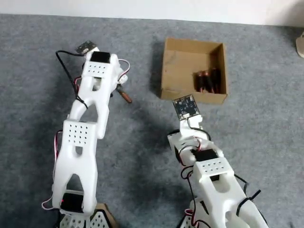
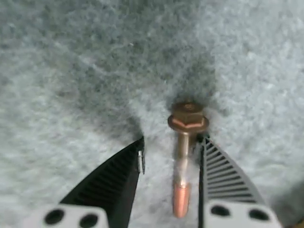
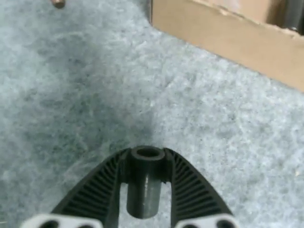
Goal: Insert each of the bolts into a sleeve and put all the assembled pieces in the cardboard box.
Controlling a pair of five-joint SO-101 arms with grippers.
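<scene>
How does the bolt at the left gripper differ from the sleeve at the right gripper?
The bolt is copper-coloured; the sleeve is black. The bolt is a solid shank with a hexagonal head; the sleeve is a hollow tube. The bolt sits between the open fingers of the left gripper, with a gap on one side; the right gripper is shut on the sleeve. Both lie lengthwise between the fingers.

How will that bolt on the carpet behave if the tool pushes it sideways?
The bolt looks like solid metal, so it is probably stiff and heavy for its size. Its round shank might roll, but the wide hexagonal head and fuzzy grey carpet would likely swing it in an arc and stop it soon. Its smooth shank could slip in a grip.
</scene>
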